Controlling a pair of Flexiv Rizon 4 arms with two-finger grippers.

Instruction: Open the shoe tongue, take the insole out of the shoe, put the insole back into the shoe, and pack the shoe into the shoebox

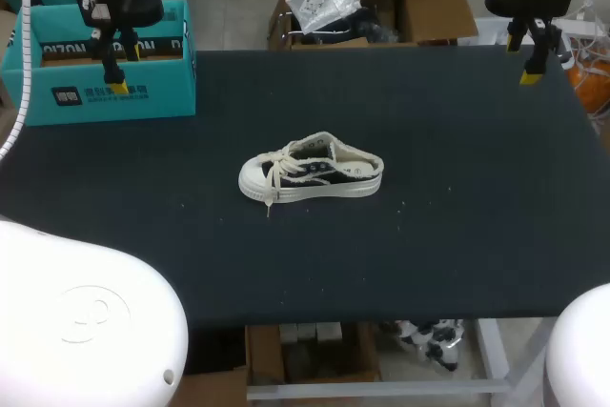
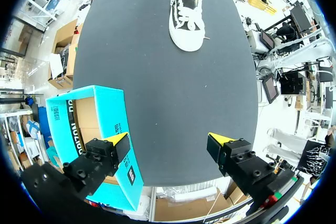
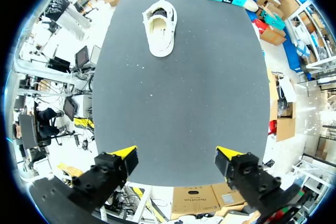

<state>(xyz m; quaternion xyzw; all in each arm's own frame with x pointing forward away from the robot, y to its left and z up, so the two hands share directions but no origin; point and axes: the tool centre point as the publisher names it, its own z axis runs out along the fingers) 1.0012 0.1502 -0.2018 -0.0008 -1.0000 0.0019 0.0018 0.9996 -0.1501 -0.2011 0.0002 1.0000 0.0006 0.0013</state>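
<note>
Both arms' jaws are hanging released. A white canvas sneaker is lying on the black counter, apart from a teal cardboard shoebox.

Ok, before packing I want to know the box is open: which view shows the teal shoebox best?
The left wrist view: the teal cardboard shoebox lies close, open-topped, its brown inside visible. The head view shows mostly its front wall; the right wrist view only a far-off corner.

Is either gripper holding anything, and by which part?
Nothing is held. Left gripper and right gripper are open and empty; the shoe lies apart on the table.
</note>
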